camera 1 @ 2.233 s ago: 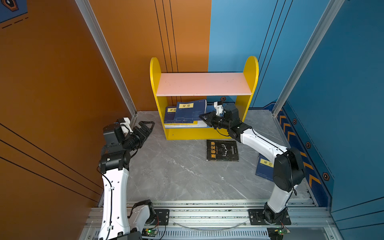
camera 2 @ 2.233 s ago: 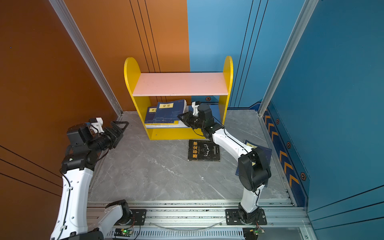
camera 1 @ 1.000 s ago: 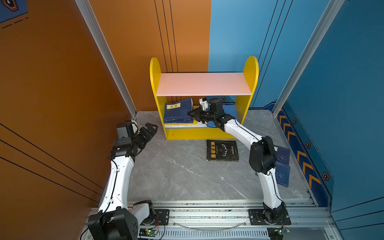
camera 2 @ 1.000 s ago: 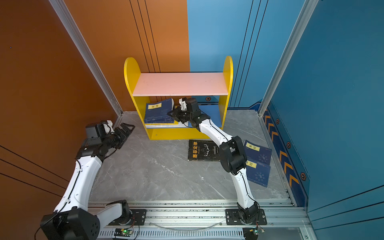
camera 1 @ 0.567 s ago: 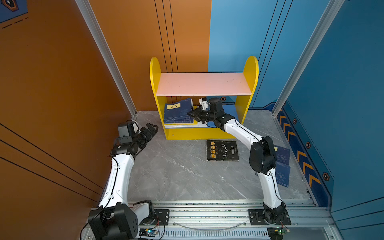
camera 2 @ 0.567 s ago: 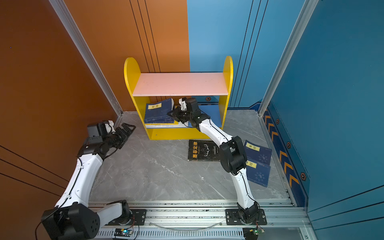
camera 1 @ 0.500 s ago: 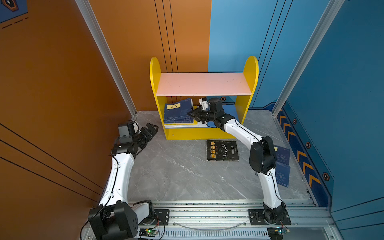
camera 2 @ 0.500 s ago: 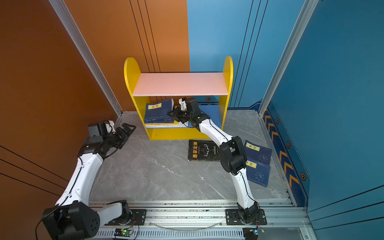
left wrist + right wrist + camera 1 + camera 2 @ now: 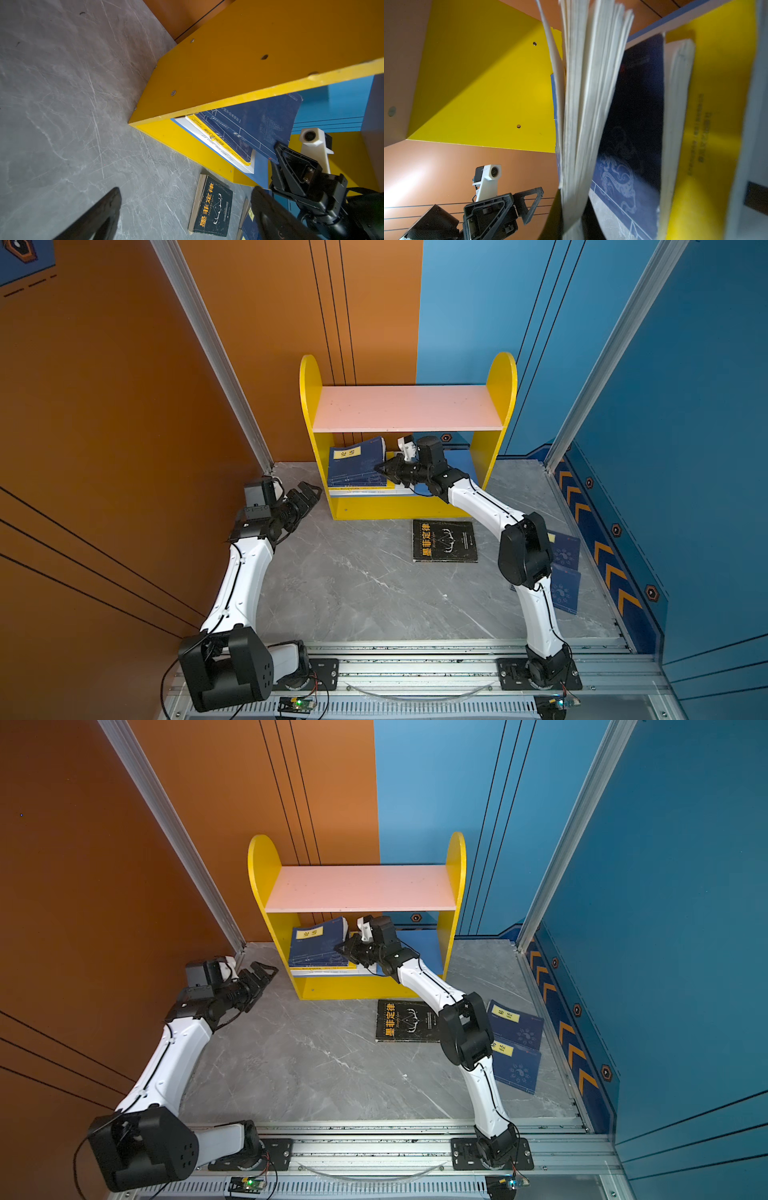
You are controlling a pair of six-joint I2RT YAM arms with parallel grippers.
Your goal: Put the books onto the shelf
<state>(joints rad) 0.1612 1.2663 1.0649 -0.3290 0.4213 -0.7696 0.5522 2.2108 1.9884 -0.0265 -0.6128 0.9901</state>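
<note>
Floor (image 9: 365, 580): grey marbled slab that carries the shelf and the loose books.
Shelf (image 9: 407, 408) (image 9: 357, 888): stands upright at the back of the floor with its open front toward the arms. Its long axis runs side to side.
Blue lower board (image 9: 461, 460): holds a stack of four books at the shelf's left end, against the left side panel.
White book (image 9: 361, 492): bottom of the stack, lying flat, one long edge along the shelf's front.
Yellow book (image 9: 712, 104): flat on the white one.
Flat navy book (image 9: 639, 124): lies on the yellow one.
Raised navy book (image 9: 357, 462) (image 9: 318, 942): top of the stack and tilted. Its left edge is down by the shelf's left panel and its right edge is lifted. Its long axis runs front to back, with the yellow-label end toward the shelf's back. The pages fan open in the right wrist view (image 9: 583, 104).
Black book (image 9: 444, 540) (image 9: 407, 1021) (image 9: 212, 207): flat on the floor just in front of the shelf's base strip, long axis parallel to the shelf's front.
Two navy books (image 9: 517, 1025) (image 9: 515, 1067): flat on the floor, front-right of the shelf and touching each other, label ends nearer the shelf.
Right gripper (image 9: 380, 469) (image 9: 341, 949): inside the shelf's lower tier, jaws clenched on the raised navy book's lifted edge.
Left gripper (image 9: 309, 493) (image 9: 264, 971): just left of the shelf's left panel, jaws spread wide and holding nothing, pointing toward the shelf.
</note>
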